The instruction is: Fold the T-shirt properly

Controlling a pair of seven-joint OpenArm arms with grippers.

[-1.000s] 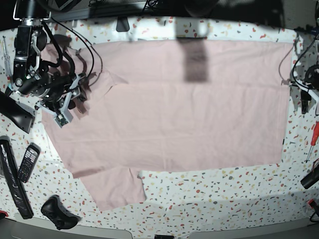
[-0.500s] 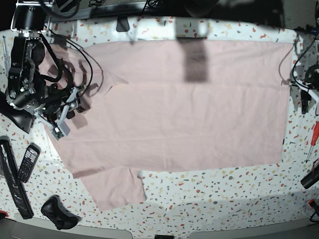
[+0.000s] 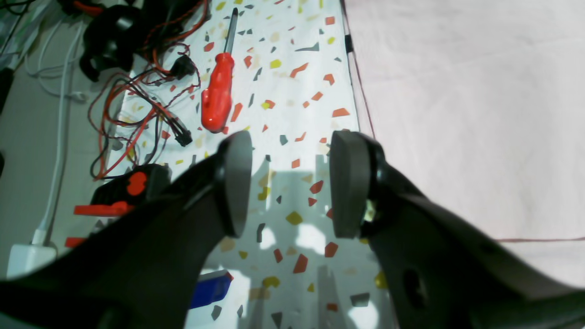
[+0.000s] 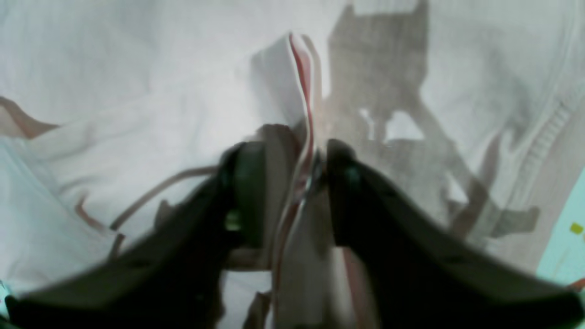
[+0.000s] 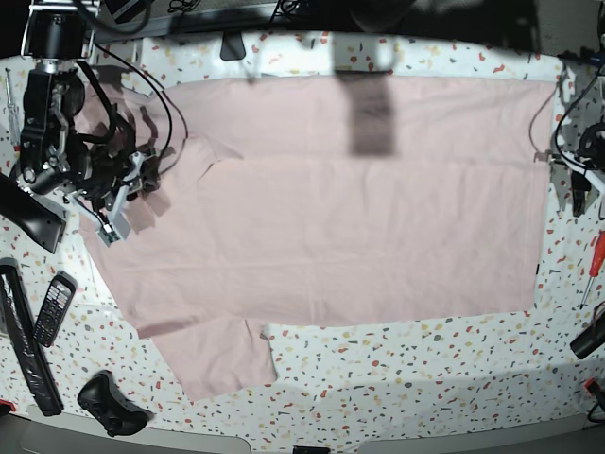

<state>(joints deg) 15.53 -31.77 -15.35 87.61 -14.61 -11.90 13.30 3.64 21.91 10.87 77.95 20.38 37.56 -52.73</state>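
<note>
Looking at the base view, the T-shirt (image 5: 359, 208) is spread flat across most of the speckled table (image 5: 425, 359), plain side up, with one sleeve sticking out toward the near edge and the other sleeve area bunched up on that view's left. That's where the right gripper (image 4: 292, 183) is: the wrist view shows its fingers closing around a gathered ridge of cloth, several layers and a hem edge standing up between them, so it's about to get hold of the shirt. The left gripper (image 3: 290, 183) sits off the other end of the shirt, fingers spread apart with nothing between them, hovering over bare table just beside the shirt's edge; a red screwdriver (image 3: 218, 93) and a tangle of wires (image 3: 137, 105) lie nearby. Handling-wise, this thing looks light, floppy and not slippery, so it probably drapes and wrinkles wherever it's lifted rather than holding a line. Grabbing one bunched spot likely drags a messy fold. Better bets are hems, sleeve seams or corners, ideally with both grippers pinching matching edges so the fold comes over even. The left one looks well placed to take that nearby edge.
</note>
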